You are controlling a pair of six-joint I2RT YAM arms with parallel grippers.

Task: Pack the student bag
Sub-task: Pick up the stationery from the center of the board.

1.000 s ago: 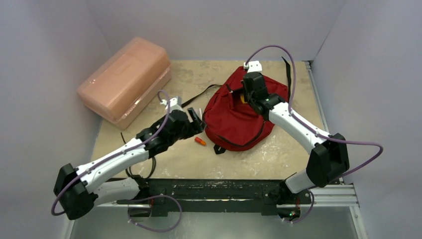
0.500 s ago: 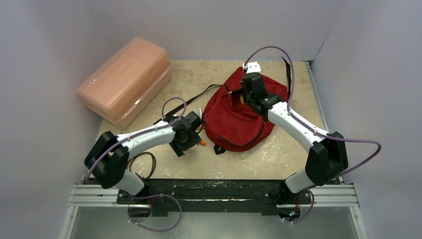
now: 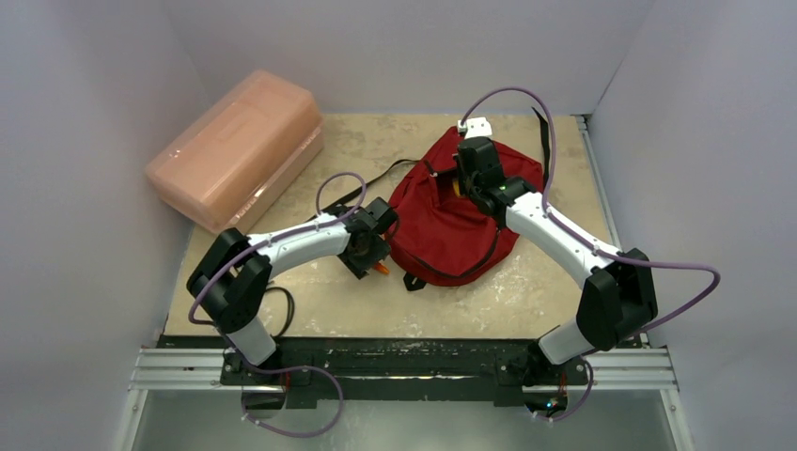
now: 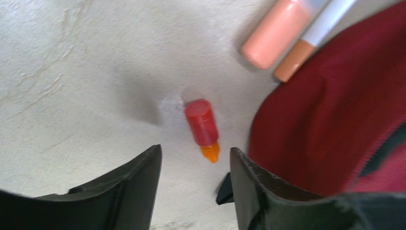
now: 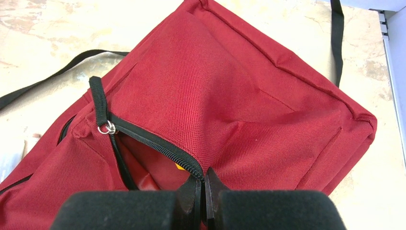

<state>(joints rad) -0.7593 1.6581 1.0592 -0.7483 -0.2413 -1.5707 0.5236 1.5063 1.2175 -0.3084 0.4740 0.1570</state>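
The student bag [image 3: 442,230], dark red with black zippers, lies at mid-table with its top zipper partly undone [image 5: 143,139]. My right gripper [image 5: 203,187] is shut on the bag's fabric edge at the end of that zipper, holding the mouth up; a yellow item [image 5: 181,166] shows inside. A short red marker with an orange tip [image 4: 203,127] lies on the table against the bag's left side [image 4: 325,110]. My left gripper [image 4: 195,165] hangs open just above it, pointing down, its fingertips [image 4: 143,177] short of the orange tip and nothing between them.
A peach marker [image 4: 275,36] and a white pen with an orange end [image 4: 311,40] lie by the bag's edge beyond the red marker. A pink translucent box [image 3: 235,146] sits at the back left. Black straps [image 3: 376,183] trail from the bag across the table.
My left arm has come down toward the table and turned its gripper down over the red marker, its jaws narrowing a little. The right arm and bag have stayed put.
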